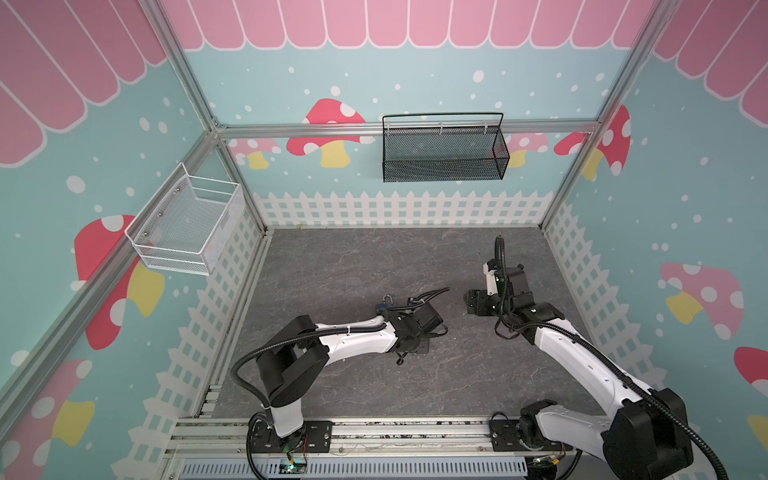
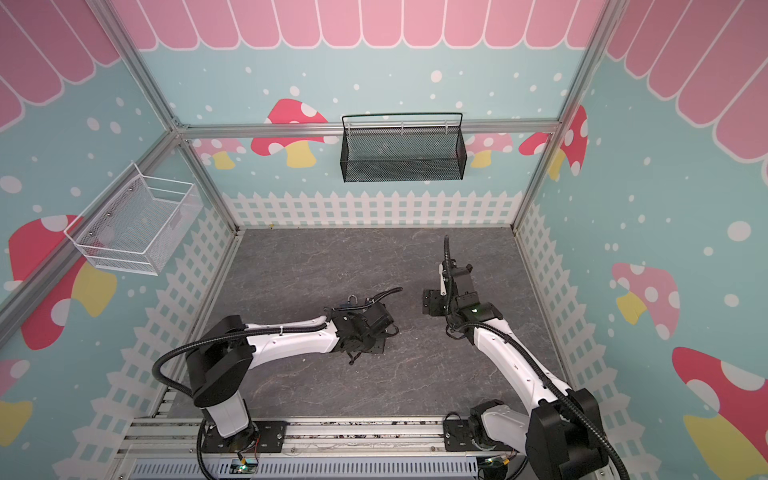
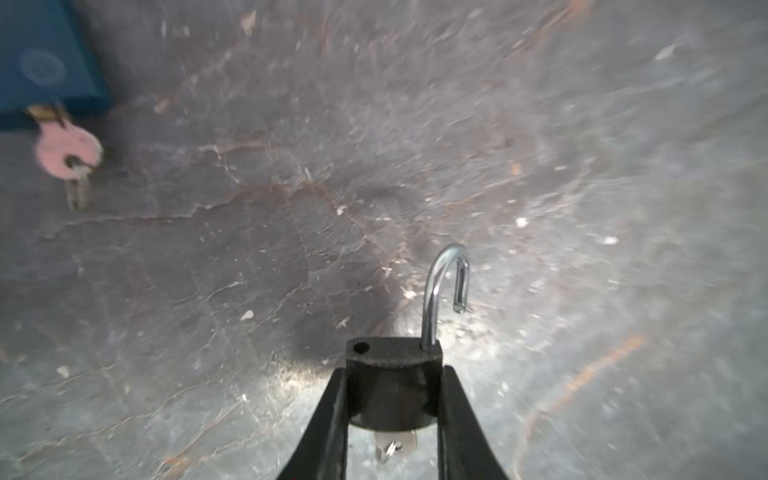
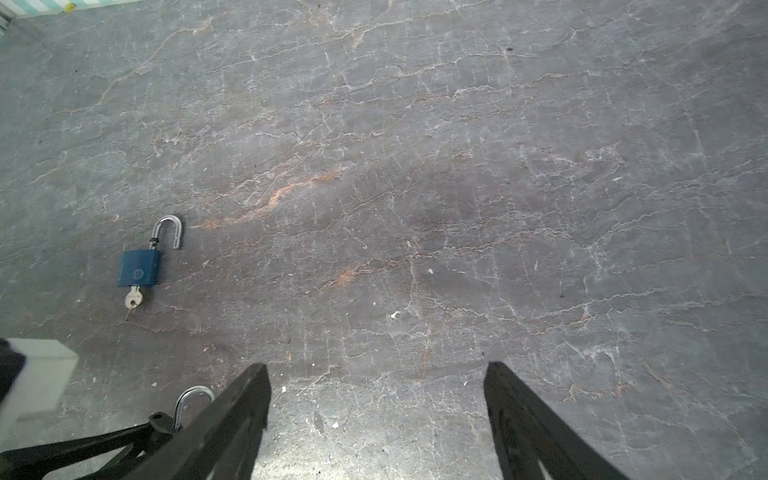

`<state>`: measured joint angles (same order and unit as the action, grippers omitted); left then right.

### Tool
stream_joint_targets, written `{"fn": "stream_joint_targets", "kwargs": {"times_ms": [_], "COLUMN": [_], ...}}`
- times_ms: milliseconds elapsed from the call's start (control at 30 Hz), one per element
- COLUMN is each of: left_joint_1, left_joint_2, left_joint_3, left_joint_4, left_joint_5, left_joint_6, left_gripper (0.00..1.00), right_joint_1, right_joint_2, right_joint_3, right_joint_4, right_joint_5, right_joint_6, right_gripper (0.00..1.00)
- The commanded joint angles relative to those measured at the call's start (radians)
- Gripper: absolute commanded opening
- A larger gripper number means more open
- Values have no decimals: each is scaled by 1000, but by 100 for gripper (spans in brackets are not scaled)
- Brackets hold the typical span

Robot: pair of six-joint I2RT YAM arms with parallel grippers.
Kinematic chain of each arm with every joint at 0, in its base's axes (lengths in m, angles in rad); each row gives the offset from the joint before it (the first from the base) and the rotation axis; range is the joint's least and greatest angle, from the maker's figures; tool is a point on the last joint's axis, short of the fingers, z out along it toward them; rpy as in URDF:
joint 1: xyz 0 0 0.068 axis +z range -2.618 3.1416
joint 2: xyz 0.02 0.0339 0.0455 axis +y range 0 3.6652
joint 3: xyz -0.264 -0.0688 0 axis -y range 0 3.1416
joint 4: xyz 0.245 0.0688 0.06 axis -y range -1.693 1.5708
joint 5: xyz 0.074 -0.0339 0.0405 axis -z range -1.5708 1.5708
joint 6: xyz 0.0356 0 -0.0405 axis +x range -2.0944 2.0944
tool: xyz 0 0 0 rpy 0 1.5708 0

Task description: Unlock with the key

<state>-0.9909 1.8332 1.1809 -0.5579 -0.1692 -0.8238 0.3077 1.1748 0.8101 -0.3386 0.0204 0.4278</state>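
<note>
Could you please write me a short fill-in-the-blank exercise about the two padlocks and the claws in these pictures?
1. The left claw grips a padlock whose body is coloured ____.
2. The blue padlock lies on the table with its shackle ____.
3. The right claw stands open and holds ____.
4. The thing inserted in the blue padlock's base is a ____.

Missing words: black; open; nothing; key.
</note>
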Motion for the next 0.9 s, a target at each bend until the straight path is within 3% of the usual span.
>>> {"fn": "stream_joint_targets", "kwargs": {"times_ms": [0, 200, 333, 467, 567, 633, 767, 867], "left_joint_1": [-4, 6, 14, 71, 222, 392, 738, 842], "left_joint_2": [37, 66, 10, -167, -360, -482, -574, -549], "left_joint_3": [57, 54, 60, 39, -37, -148, -371, -532], "left_joint_4": [-81, -83, -57, -60, -50, 48, 353, 663], "left_joint_5": [-40, -40, -38, -143, -295, -417, -449, -488], "left_joint_6": [-58, -70, -48, 0, 61, 160, 390, 553], "left_gripper": [4, 52, 67, 86, 96, 98, 99, 99], "right_joint_1": [-20, -63, -98, -169, -235, -278, -330, -347], "right_joint_2": [-20, -26, -25, -14, -16, 1, 109, 207], "right_joint_3": [-15, -46, -64, -102, -201, -296, -383, -410], "right_joint_4": [44, 98, 164, 271, 467, 664, 950, 1116], "right_joint_5": [25, 39, 111, 243, 356, 397, 410, 368], "right_joint_6": [-6, -32, -64, -74, -94, -129, -193, -254], "right_gripper": [84, 87, 90, 95, 98, 98, 98, 98]}}
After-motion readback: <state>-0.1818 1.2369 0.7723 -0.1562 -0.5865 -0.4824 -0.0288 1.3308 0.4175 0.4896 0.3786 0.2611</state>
